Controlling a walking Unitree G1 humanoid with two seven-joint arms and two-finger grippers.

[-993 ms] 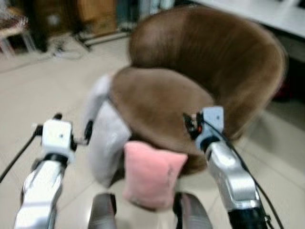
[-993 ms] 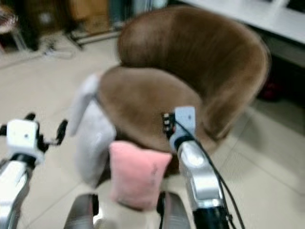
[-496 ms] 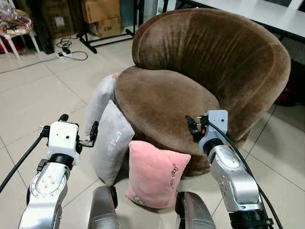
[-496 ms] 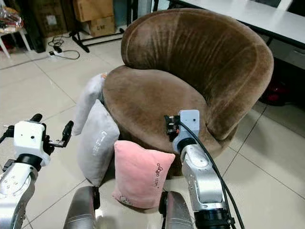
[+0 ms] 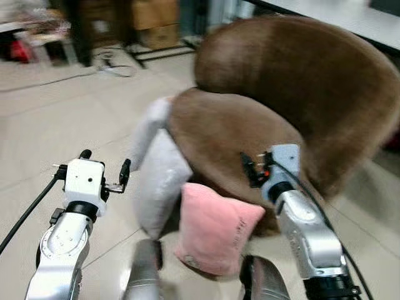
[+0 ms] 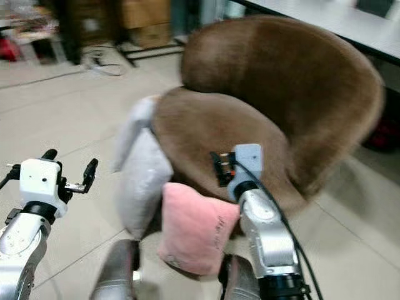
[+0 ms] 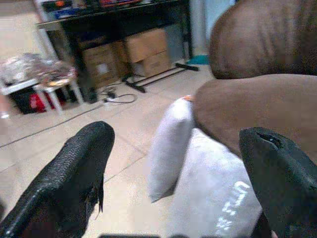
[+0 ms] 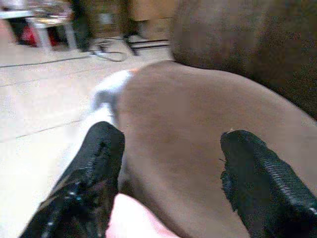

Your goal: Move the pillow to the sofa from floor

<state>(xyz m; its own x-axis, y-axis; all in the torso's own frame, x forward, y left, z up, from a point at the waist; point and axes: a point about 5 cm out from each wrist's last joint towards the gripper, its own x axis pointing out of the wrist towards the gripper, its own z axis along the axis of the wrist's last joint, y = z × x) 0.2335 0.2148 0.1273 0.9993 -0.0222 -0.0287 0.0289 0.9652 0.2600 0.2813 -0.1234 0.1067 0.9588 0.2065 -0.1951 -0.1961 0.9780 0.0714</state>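
Pink pillow [image 5: 215,230]: soft plush, standing on the tiled floor [image 5: 56,131], leaning against the front base of the sofa; a small dark mark shows on its face.
Brown sofa [image 5: 294,106]: round plush tub chair with a high curved back; its seat cushion is bare.
Grey pillows [image 5: 161,181]: two, propped upright against the sofa's side, on the robot's left of the pink pillow; the nearer one touches or nearly touches the pink pillow's edge, and pale lettering shows on it in the left wrist view [image 7: 218,203].
Left gripper [image 5: 103,170]: raised over the floor, on the left of the grey pillows and well apart from the pink pillow; its fingers [image 7: 74,173] stand wide apart with nothing between them, framing the grey pillows and the sofa edge.
Right gripper [image 5: 250,170]: raised in front of the sofa seat's front edge, above the pink pillow's upper right corner and not touching it; its fingers [image 8: 94,163] are spread apart and hold nothing. In the right wrist view a bit of pink [image 8: 131,220] shows just below and between them.
Pillow relative to fingers: lower than both grippers, between the two arms, nearer the right one.
Background: cardboard boxes [image 5: 153,12] and a cable [image 5: 109,62] on the floor behind the sofa; a pale table [image 5: 350,15] edge beyond the sofa back.
Sharpness: the head views are somewhat blurred.
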